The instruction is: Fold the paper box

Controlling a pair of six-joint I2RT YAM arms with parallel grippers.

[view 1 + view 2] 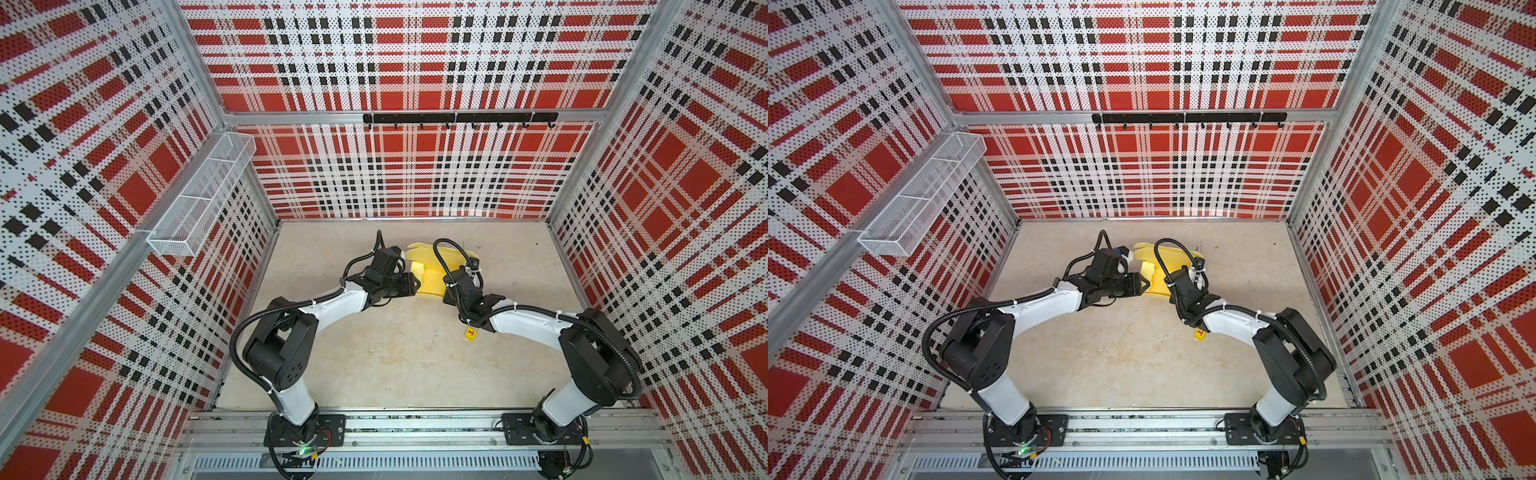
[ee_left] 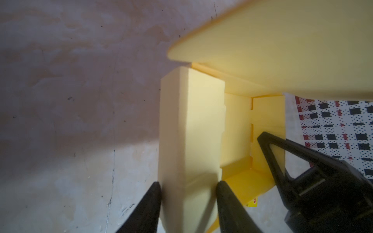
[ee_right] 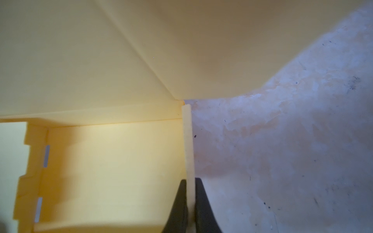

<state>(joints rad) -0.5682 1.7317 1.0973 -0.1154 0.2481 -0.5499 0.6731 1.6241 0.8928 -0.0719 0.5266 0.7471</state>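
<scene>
The paper box (image 1: pixel 430 278) sits toward the back middle of the desk (image 1: pixel 395 365), wedged between the two wrists, and you can see it in both top views (image 1: pixel 1156 282). It's partly built: side walls are up, and a big lid flap with a rounded edge stands at the far side.

The left arm (image 1: pixel 332 301) reaches in from the left. From its wrist camera, the two black fingers (image 2: pixel 149 201) sit on either side of a thick folded wall of the box (image 2: pixel 193 131), right up against it. Honestly I can't tell whether the left jaws are squeezing that wall or just sitting loose around it.

The right arm (image 1: pixel 528 324) is much clearer. Its wrist view shows both fingers (image 3: pixel 178 201) pinched tight on the thin top edge of the opposite wall (image 3: pixel 188 151), so the right jaws are clenched on the box. The inside floor of the box and a slotted wall with notched tabs show beside them.

A tiny yellow cube (image 1: pixel 470 333) with a red letter lies on the desk just by the right forearm, apart from the box. On the left wall hangs a wire mesh basket (image 1: pixel 199 195).
</scene>
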